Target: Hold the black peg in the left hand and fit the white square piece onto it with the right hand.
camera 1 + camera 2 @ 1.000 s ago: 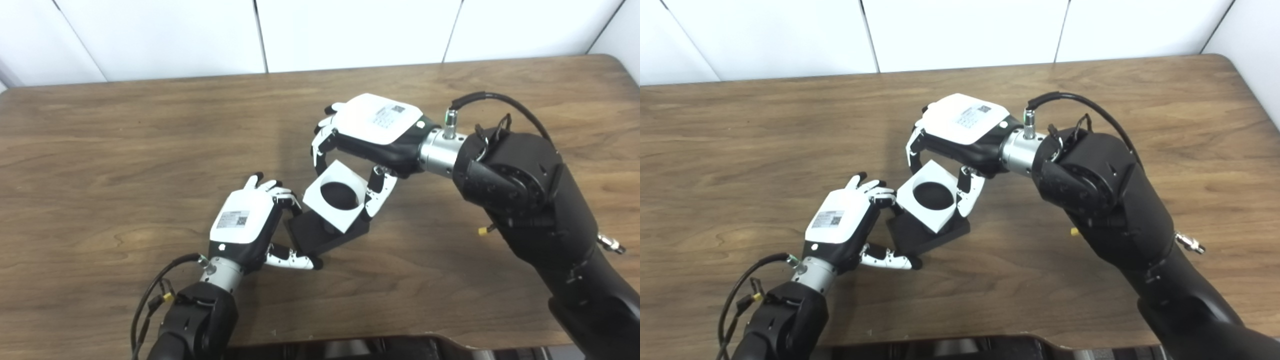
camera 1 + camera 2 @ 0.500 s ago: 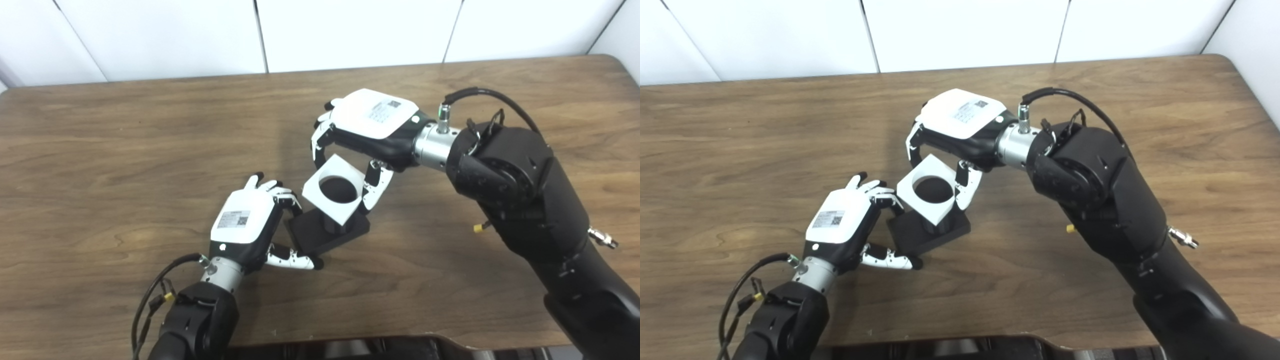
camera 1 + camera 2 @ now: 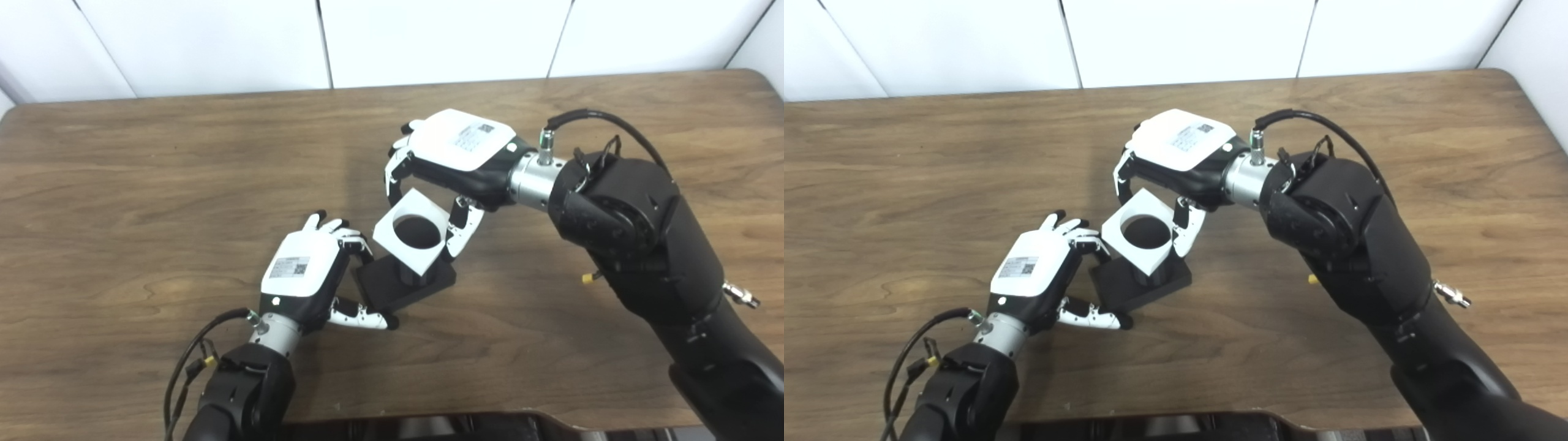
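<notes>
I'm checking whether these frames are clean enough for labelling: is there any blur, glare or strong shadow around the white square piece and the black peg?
Left eye view: soft overall, no motion streaks; white square piece keeps clean edges. Right eye view: black peg merges into one dark mass, detail lost; only a faint shadow on the table, no glare.

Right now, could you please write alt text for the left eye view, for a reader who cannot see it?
The right hand holds a white square piece with a round hole just above a black peg. The peg stands on a black square base that the left hand steadies on a brown wooden table.
</notes>
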